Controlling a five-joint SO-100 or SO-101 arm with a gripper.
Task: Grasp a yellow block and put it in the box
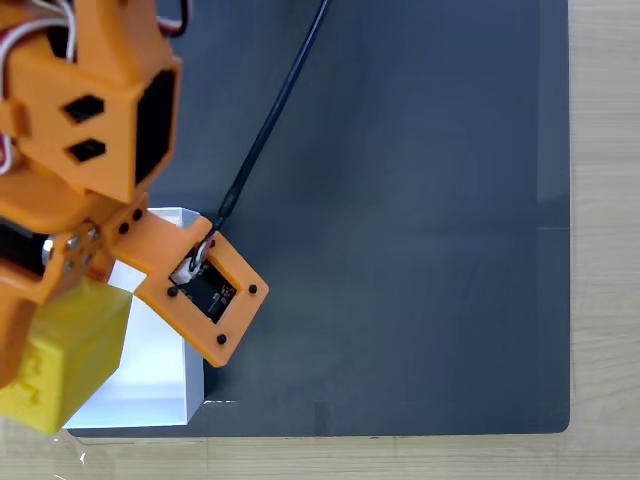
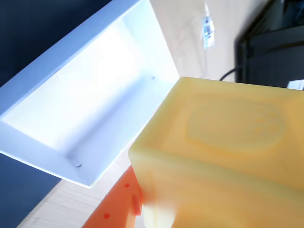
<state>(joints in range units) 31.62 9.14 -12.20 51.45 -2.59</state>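
Note:
In the fixed view, the yellow block (image 1: 65, 355) hangs at the lower left, over the left part of the white box (image 1: 155, 370). My orange gripper (image 1: 55, 320) is shut on the block, and the arm above hides its fingertips. The wrist view has the yellow block (image 2: 223, 142) large and close at the right, showing a round stud face. An orange finger (image 2: 111, 211) shows under it. The open-topped box (image 2: 90, 95) lies at the upper left, and nothing shows inside the part I can see.
A dark grey mat (image 1: 400, 250) covers most of the table, with bare wood (image 1: 605, 250) along the right and bottom edges. A black cable (image 1: 270, 120) runs from the wrist camera mount (image 1: 210, 290) to the top. In the wrist view, a dark object (image 2: 275, 42) sits beyond the box.

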